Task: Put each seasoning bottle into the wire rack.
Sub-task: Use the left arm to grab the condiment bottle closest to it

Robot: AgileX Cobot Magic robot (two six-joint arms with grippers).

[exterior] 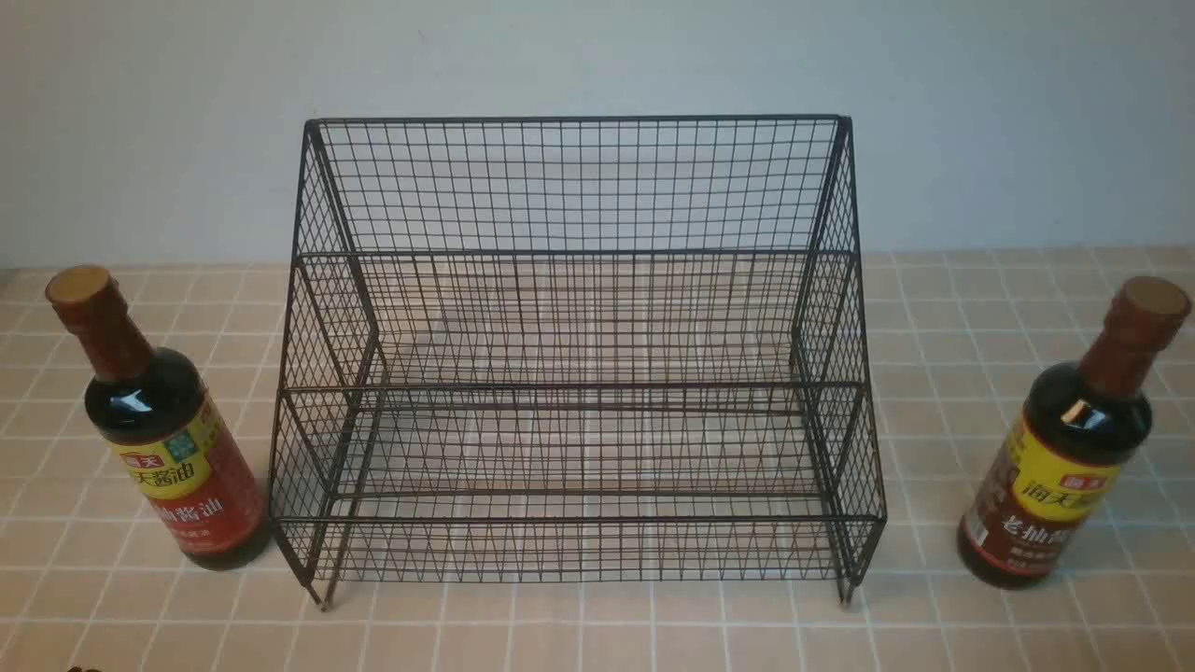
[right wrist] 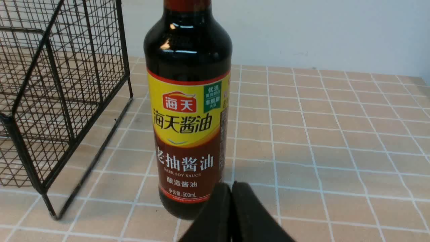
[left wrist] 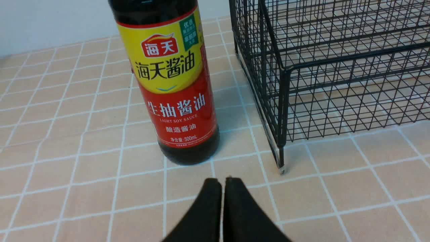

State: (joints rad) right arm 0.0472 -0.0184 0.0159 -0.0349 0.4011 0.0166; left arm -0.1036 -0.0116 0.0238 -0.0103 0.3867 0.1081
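Two bottles are counted: one red-label bottle [exterior: 173, 439] at the left and one brown-label bottle [exterior: 1064, 467] at the right. One rack [exterior: 579, 252] is shown between them, and three tiers are counted in it. Two grippers are counted: left gripper [left wrist: 223, 183] and right gripper [right wrist: 231, 188]. One tiled table [exterior: 980, 607] is shown.
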